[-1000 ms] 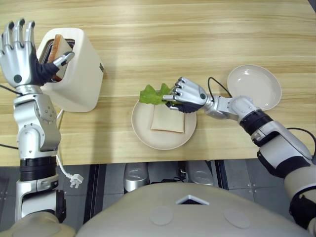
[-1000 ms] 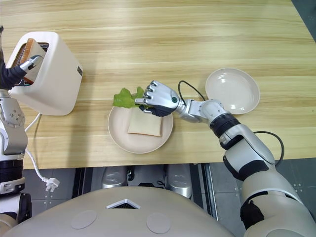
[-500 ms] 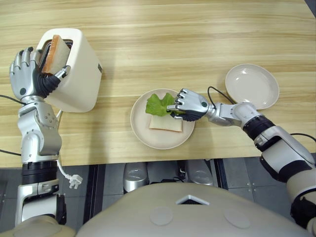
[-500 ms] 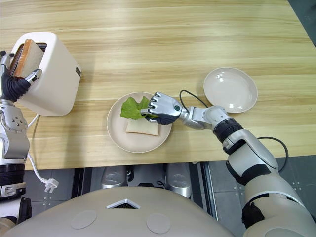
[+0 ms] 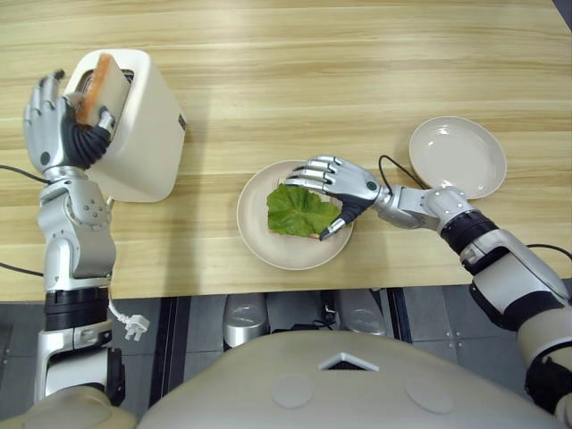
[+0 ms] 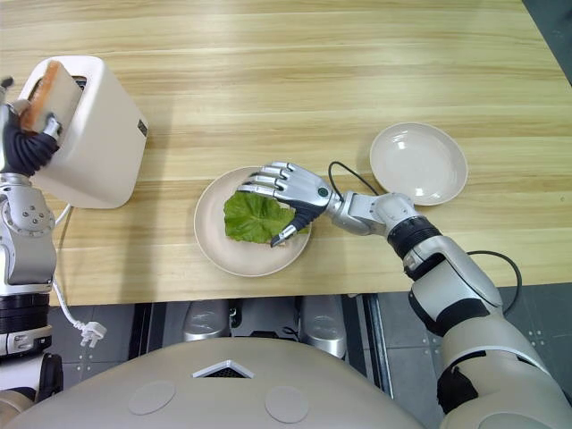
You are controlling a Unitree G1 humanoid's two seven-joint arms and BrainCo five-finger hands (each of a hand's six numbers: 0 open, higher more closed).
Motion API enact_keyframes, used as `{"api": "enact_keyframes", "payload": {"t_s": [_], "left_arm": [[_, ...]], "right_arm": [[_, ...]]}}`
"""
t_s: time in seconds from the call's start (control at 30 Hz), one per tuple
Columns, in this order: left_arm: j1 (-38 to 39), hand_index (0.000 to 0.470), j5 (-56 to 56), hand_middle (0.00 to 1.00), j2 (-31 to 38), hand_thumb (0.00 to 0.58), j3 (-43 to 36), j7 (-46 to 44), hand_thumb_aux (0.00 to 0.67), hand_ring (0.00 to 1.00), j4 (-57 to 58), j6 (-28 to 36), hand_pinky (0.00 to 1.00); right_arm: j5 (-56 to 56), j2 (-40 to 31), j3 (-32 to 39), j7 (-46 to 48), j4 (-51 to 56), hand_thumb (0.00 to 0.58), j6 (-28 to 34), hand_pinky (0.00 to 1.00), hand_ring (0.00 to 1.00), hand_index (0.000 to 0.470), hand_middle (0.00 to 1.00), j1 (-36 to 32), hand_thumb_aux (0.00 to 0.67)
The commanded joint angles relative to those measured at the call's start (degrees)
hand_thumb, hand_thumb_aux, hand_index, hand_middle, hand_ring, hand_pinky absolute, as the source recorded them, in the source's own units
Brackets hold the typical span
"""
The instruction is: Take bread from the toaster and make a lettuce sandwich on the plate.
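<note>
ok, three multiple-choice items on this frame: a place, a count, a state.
1. Where does the lettuce lie? A) on the beige plate B) in a pan C) on the floor
2. How many dishes are in view? A) one B) two C) three
3. The right hand is: A) shut on the lettuce B) open over the lettuce C) shut on a cup

1 A: the leaf covers the plate's middle. 2 B: the beige plate and a white dish to its right. 3 B: fingers spread, gripping nothing.
</note>
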Motion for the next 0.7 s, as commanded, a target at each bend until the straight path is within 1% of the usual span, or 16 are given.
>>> {"api": "enact_keyframes", "payload": {"t_s": [0.03, 0.2, 0.3, 0.37, 0.43, 0.53, 0.6, 0.7], "left_arm": [[-2.54, 0.46, 1.38, 1.0, 1.29, 0.58, 2.77, 4.87, 0.67, 1.0, -6.57, -3.25, 1.0], [-4.96, 0.46, 2.23, 1.0, 3.12, 0.58, 4.64, 6.53, 0.67, 1.0, -12.94, -6.84, 1.0], [-6.29, 0.46, -1.22, 1.0, 2.26, 0.58, 2.49, 2.59, 0.67, 1.0, -16.23, -9.38, 1.0], [-6.99, 0.46, -10.48, 1.0, -0.66, 0.58, -1.77, -4.62, 0.67, 1.0, -16.85, -10.78, 1.0], [-6.72, 0.46, -20.18, 1.0, -4.02, 0.58, -7.92, -13.23, 0.67, 1.0, -15.77, -11.58, 1.0], [-4.97, 0.46, -27.55, 1.0, -8.15, 0.58, -15.94, -22.85, 0.67, 1.0, -10.38, -11.37, 1.0], [-4.44, 0.46, -31.66, 1.0, -10.17, 0.58, -19.09, -28.0, 0.67, 1.0, -5.57, -11.26, 1.0], [-5.38, 0.46, -39.23, 1.0, -11.47, 0.58, -20.99, -37.15, 0.67, 1.0, 1.66, -11.83, 1.0]], "right_arm": [[1.56, -0.41, -2.05, -0.42, -0.53, 0.0, 0.42, 0.0, 0.0, 0.0, 0.0, 0.26, 0.0], [3.1, -0.35, -4.6, -1.44, -1.06, 0.0, 0.93, 0.0, 0.0, 0.0, 0.0, 0.24, 0.0], [6.14, -0.78, -8.13, -2.84, -1.62, 0.0, 0.79, 0.0, 0.0, 0.0, 0.0, 0.43, 0.0], [10.63, -1.56, -12.55, -3.74, -3.06, 0.0, -0.48, 0.0, 0.0, 0.0, 0.0, 1.06, 0.0], [18.43, -2.15, -18.68, -3.51, -5.12, 0.0, -3.02, 0.0, 0.0, 0.0, 0.0, 2.33, 0.0], [25.85, -2.66, -25.96, -2.62, -8.41, 0.0, -3.46, 0.0, 0.0, 0.0, 0.0, 4.47, 0.0], [27.79, -2.72, -28.17, -0.66, -11.66, 0.0, -4.43, 0.0, 0.0, 0.0, 0.0, 6.47, 0.0], [29.2, -2.77, -27.58, 5.36, -17.46, 0.0, -9.02, 0.0, 0.0, 0.0, 0.0, 9.89, 0.0]]}}
